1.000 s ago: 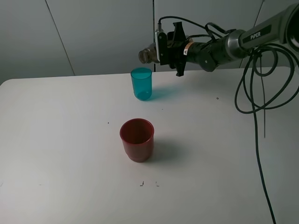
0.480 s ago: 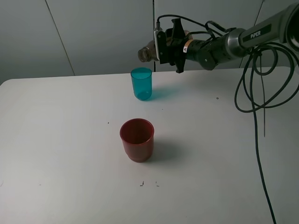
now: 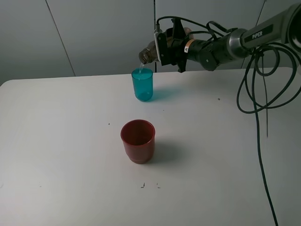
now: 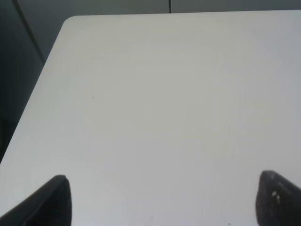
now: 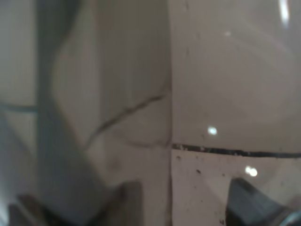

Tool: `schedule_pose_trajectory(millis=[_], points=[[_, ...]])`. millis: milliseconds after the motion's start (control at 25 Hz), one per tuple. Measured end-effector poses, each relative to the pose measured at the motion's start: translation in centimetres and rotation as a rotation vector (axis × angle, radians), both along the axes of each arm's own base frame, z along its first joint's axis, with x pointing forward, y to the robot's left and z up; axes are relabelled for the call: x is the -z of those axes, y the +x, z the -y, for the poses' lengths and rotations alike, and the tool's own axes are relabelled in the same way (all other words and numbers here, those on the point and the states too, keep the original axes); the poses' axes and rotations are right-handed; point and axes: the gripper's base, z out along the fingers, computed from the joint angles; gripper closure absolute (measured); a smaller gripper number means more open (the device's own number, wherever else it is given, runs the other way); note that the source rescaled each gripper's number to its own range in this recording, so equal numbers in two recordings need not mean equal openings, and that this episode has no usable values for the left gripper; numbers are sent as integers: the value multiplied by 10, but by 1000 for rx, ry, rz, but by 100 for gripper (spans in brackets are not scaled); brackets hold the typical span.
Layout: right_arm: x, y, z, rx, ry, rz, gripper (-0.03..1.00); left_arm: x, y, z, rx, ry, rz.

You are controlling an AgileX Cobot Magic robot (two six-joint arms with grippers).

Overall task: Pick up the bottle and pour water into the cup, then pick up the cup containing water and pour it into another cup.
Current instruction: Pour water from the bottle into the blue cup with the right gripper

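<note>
The smoky grey-brown bottle (image 3: 148, 52) lies almost level in the air, its mouth just above the rim of the teal-blue cup (image 3: 142, 84) at the table's back middle. A thin stream of water falls from it into this cup. My right gripper (image 3: 167, 47) is shut on the bottle's body. In the right wrist view the see-through bottle (image 5: 141, 94) fills the frame between the dark fingertips (image 5: 128, 197). The red cup (image 3: 138, 141) stands upright nearer the front, apart from both. My left gripper (image 4: 164, 207) is open over bare table, holding nothing.
The right arm reaches in from the upper right, and its black cables (image 3: 256, 101) hang in loops over the table's right side. The white table (image 3: 61, 141) ends at a grey wall behind. The table's corner (image 4: 70, 21) shows in the left wrist view.
The right gripper has moved the bottle slightly up and left and tipped its mouth further down over the teal cup. Water now runs into that cup.
</note>
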Motion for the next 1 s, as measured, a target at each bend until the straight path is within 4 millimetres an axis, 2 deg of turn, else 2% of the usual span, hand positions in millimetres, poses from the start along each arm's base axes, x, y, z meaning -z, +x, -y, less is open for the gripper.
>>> schedule_pose_trajectory(millis=[1000], points=[[-2,1,1,-10,-81,65,97,0,0,0,2,4,0]])
